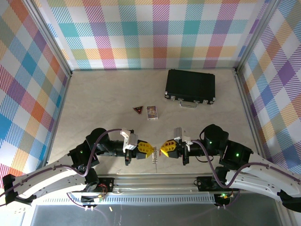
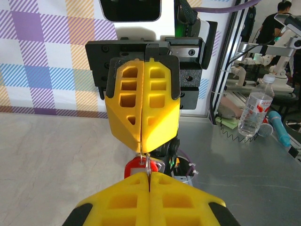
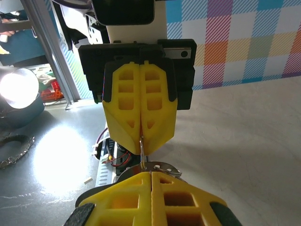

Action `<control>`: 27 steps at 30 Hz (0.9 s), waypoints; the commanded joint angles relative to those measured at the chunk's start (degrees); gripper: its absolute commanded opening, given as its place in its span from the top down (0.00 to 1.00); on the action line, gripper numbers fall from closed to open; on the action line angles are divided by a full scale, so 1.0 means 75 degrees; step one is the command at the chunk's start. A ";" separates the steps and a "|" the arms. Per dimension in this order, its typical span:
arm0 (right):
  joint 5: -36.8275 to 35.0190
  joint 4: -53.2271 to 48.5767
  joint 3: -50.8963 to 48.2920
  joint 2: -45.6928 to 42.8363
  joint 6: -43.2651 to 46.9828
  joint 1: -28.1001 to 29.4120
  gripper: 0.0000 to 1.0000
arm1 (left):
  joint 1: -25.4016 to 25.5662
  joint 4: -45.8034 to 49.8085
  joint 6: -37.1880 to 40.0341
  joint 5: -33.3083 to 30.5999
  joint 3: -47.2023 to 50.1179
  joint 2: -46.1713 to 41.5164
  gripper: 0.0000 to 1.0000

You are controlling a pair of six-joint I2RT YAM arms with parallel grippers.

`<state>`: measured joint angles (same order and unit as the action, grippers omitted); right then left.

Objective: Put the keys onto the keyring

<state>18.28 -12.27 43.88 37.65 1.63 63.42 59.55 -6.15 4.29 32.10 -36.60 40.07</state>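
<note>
Left hand (image 2: pixel 149 176), keys (image 2: pixel 135 165) (right hand (image 3: pixel 150 174), keyring (image 3: pixel 162 167))

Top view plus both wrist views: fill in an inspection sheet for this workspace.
Surface: pale marbled table.
Job's things: red-tagged key and thin metal ring, between the meeting fingertips.
Clutter: black case, triangular badge, small card.
Grippers: left gripper and right gripper both shut, tip to tip; who grips which piece unclear.
Cables: purple cables along both arms, no snag seen.
Surroundings: checked walls; water bottle beyond the table.
</note>
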 commanded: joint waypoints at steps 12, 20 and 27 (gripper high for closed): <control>0.0327 0.0529 -0.0154 -0.0105 0.0120 0.0064 1.00 | -0.0006 -0.0256 -0.0009 0.0015 -0.0226 -0.0104 1.00; 0.0292 0.0550 -0.0228 -0.0184 0.0099 0.0058 1.00 | -0.0006 -0.0293 -0.0055 0.0043 -0.0194 -0.0117 1.00; 0.0269 0.0619 -0.0234 -0.0104 0.0147 0.0057 1.00 | -0.0006 -0.0335 -0.0073 0.0083 -0.0194 -0.0104 1.00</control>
<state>19.14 -9.91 42.74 36.95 2.00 63.46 59.55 -6.15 4.10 31.99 -36.60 40.01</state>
